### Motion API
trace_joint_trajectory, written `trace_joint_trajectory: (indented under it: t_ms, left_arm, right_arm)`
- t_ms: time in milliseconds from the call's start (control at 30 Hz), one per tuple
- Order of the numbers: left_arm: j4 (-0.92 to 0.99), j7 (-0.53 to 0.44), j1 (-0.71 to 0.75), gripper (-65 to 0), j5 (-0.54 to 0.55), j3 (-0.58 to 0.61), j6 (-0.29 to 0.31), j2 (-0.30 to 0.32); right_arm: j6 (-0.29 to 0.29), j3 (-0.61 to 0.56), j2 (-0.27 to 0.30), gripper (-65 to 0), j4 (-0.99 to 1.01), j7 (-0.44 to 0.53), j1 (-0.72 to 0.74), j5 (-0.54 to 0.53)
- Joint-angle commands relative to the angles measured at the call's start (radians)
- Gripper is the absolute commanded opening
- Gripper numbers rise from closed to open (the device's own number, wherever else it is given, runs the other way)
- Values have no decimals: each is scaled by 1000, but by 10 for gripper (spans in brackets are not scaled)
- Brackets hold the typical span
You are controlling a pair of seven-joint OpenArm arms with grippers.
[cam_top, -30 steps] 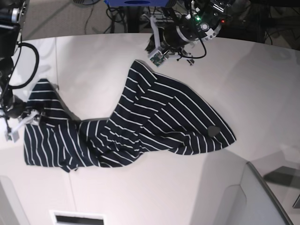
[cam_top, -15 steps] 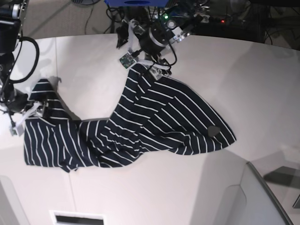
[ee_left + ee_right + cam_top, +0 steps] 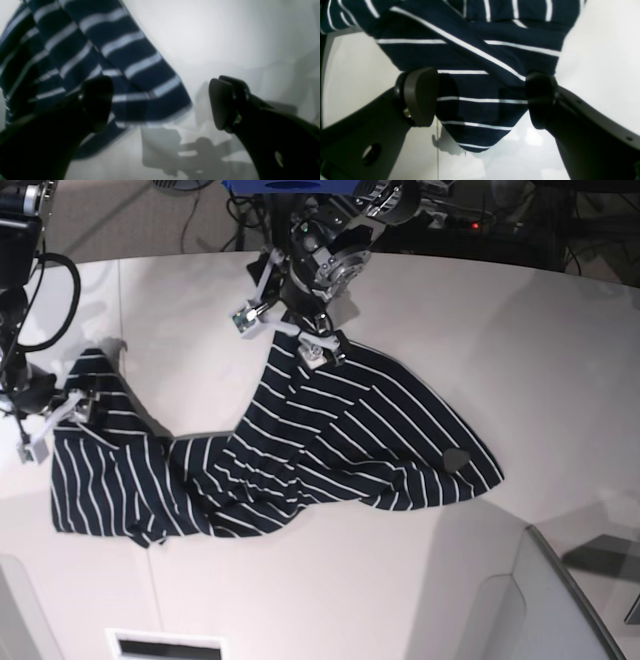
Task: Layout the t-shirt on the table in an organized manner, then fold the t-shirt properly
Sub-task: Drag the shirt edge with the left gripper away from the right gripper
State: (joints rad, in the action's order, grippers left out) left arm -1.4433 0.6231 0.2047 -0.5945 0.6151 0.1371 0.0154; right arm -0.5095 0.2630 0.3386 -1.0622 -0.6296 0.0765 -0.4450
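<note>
My right gripper (image 3: 52,423), at the base view's left, stands spread wide astride a pointed corner of the striped t-shirt (image 3: 290,450), which sprawls twisted and bunched across the white table (image 3: 520,340), clamping nothing. My left gripper (image 3: 282,330), reaching down from the far edge onto the shirt's top corner, is equally released, one finger (image 3: 96,102) over cloth and the other over bare tabletop. Closing from here, I could pinch only the hem or doubled layers, tightening the twist.

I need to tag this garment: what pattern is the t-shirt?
The t-shirt is dark navy with thin, widely spaced white stripes, clearest in the base view.
</note>
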Motion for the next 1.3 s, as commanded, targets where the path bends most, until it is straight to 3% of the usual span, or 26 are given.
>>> trace_joint_trajectory:
  t_ms: [0,100,167,233,333,367,433,633,933,1100,1267]
  left_arm:
    - [11,19,2,-89,-6,-13,2,-1]
    - [52,17,-14,-99,-6,-27,2,-25]
    - [98,16,-34,-183,-6,-24,2,-27]
    - [157,13,-52,-321,-2,-17,2,-30]
    - [249,11,-89,-611,78,-19,2,-36]
    - [269,11,-96,-650,107,-24,2,-35]
    - [290,11,-98,-650,155,-27,2,-18]
    - [201,19,-69,-650,273,-27,2,111]
    - [11,22,86,-650,319,-39,2,278]
    - [-152,14,187,-650,319,-179,2,281]
    - [-374,22,201,-650,311,-202,2,254]
  right_arm:
    - [-5,8,21,-140,-14,17,12,-10]
    - [-5,9,21,-140,-14,18,10,-10]
    - [-5,9,21,-140,-14,20,10,-10]
    - [-5,9,21,-140,-14,20,9,-10]
    - [-5,9,21,-140,-14,21,12,-10]
    - [-5,9,21,-140,-14,21,12,-10]
    - [-5,9,21,-140,-16,21,13,-11]
    - [-7,6,20,-140,-13,21,13,-13]
    - [-7,3,20,-140,-13,21,13,-10]
    - [-7,2,20,-140,-13,21,12,-10]
    - [-7,0,20,-140,-13,18,12,-10]
